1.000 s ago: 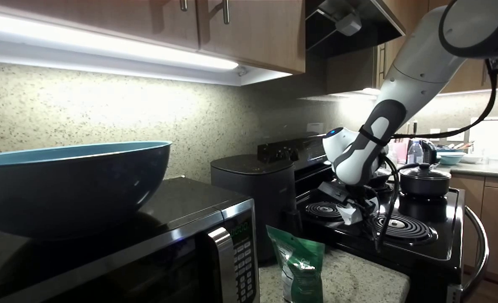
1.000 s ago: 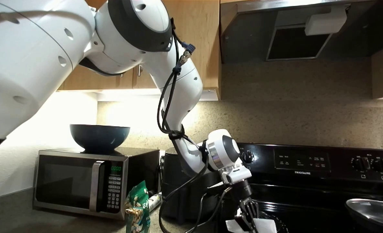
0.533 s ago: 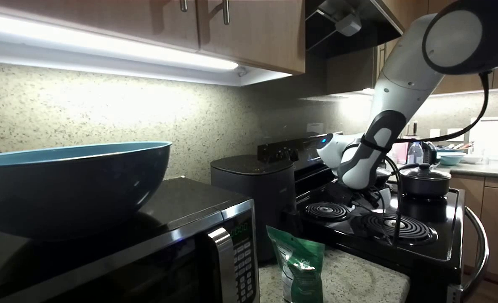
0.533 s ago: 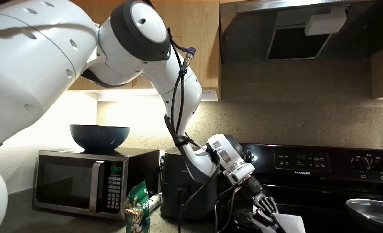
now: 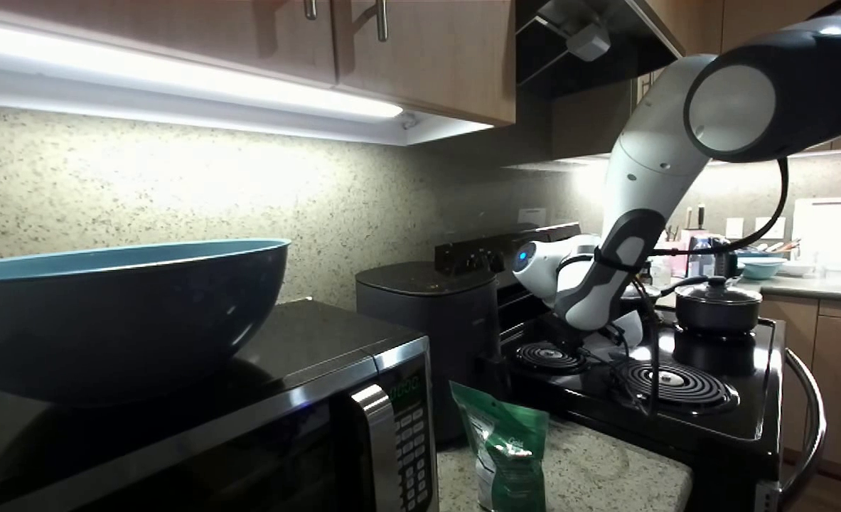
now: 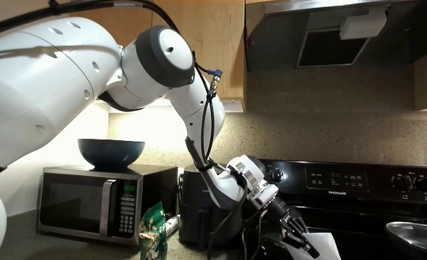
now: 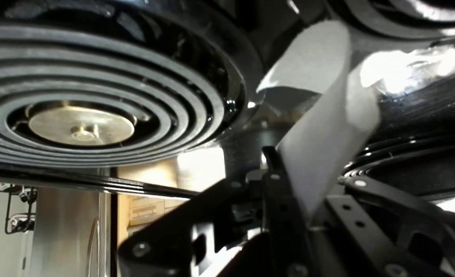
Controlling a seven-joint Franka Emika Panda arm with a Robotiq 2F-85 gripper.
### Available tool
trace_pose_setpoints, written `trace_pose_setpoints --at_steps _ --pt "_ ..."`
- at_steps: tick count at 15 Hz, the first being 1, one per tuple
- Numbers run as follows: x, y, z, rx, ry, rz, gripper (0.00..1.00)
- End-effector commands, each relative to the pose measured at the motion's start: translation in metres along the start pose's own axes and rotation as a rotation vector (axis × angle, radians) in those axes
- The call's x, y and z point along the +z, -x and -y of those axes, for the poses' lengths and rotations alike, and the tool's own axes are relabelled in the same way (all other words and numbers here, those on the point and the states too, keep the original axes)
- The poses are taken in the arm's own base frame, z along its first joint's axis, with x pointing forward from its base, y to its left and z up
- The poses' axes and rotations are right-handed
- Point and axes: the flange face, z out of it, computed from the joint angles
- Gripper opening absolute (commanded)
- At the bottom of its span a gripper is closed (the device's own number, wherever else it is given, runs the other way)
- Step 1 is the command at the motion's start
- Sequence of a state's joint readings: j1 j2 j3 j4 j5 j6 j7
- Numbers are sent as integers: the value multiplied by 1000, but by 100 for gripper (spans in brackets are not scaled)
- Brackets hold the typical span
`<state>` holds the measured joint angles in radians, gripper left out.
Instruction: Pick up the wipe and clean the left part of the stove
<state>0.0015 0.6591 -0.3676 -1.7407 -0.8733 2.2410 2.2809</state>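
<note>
1. Under-cabinet light clipped white in an exterior view; backsplash below it partly blown out.
2. Hood dim; stove near-black along its back edge.
3. Wrist view: hard glare on stove; wipe soft, can't tell motion from focus.

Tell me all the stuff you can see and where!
stove: one, black, below range hood
range hood: one, dark, above stove
coil burners: at least two, grey, on stove
lidded pot: at least one, black, on stove
speckled counter: one, grey, beside stove
microwave: one, black and silver, on speckled counter
rounded appliance: one, black, beside stove
big bowl: one, blue, on microwave
packet: one, green, near microwave
tube-like thing: one, whitish, behind packet
cupboards: several, tan, on walls
small bowl: at least one, pale blue, far counter
wipe: one, white, in gripper
robot arm: one, white and black, over stove
gripper: one, black, shut on wipe
</note>
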Motion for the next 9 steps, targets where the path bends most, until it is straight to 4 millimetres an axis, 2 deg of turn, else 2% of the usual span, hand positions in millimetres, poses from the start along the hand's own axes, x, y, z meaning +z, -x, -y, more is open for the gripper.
trace_pose_setpoints --at_steps 1,5,9 --pt "5 6 2 -38 20 141 8" --pt "22 24 11 -135 5 287 8" --pt "31 22 31 -156 -3 193 8"
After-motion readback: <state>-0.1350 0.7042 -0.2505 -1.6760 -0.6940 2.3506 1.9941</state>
